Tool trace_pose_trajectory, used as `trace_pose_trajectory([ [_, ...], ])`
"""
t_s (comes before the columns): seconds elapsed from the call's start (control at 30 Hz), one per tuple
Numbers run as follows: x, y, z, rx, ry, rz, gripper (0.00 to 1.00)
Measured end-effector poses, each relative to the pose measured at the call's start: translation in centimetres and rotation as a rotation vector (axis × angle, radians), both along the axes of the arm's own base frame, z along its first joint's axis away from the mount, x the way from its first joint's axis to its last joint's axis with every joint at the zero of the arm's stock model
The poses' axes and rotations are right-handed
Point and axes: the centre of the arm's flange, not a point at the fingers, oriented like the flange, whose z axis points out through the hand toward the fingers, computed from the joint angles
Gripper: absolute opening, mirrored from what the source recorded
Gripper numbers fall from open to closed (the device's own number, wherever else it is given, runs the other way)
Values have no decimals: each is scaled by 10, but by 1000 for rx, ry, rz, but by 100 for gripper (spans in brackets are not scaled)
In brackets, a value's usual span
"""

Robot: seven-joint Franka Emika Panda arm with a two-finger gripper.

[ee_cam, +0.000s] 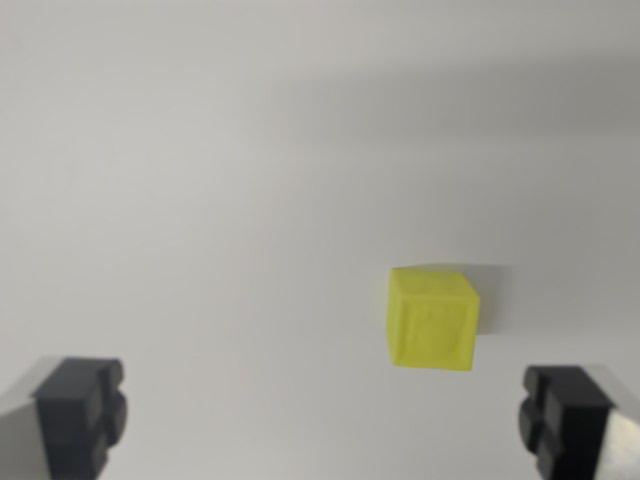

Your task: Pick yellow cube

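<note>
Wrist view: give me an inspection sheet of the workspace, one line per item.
Surface: plain white table, bare apart from the cube and soft shadows.
Job's things: yellow cube sits flat on the table, toward the wrist view's right, untouched.
Clutter: nothing seen.
Tool: tool open; dark fingers at both lower corners, holding nothing; cube lies beyond the fingertips, nearer the right finger than the left.
Cables: nothing seen.
Surroundings: nothing seen beyond the table.
</note>
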Motion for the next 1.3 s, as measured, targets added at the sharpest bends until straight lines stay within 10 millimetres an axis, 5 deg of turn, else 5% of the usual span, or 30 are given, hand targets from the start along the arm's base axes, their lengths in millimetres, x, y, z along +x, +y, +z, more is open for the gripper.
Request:
trace_pose_trajectory([
  [1.3, -45, -28, -98, -3, 7, -19, 100],
])
